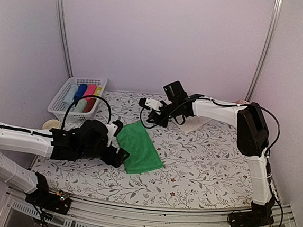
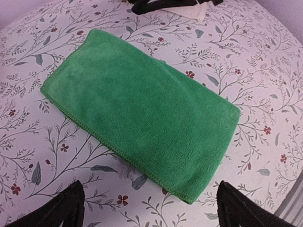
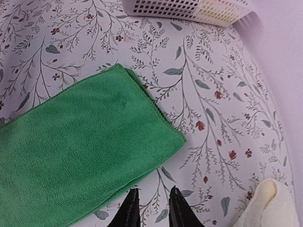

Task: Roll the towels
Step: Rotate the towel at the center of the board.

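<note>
The bright green towel (image 1: 139, 148) lies flat in the middle of the table. It also shows in the left wrist view (image 2: 142, 118) and in the right wrist view (image 3: 80, 151). My left gripper (image 1: 120, 141) is wide open and empty at the towel's left edge, its fingers (image 2: 241, 208) just short of the near corner. My right gripper (image 1: 143, 112) hovers just beyond the towel's far corner, its fingers (image 3: 177, 210) a narrow gap apart and empty. The cream-white towel (image 1: 195, 125) lies partly under my right arm, and one edge shows in the right wrist view (image 3: 274, 208).
A white basket (image 1: 68, 98) at the back left holds blue (image 1: 80, 92), red-pink (image 1: 90, 96) and yellow rolls. Its wall shows in the right wrist view (image 3: 189, 9). A small round dish (image 1: 50, 124) sits in front of the basket. Walls close in on the table.
</note>
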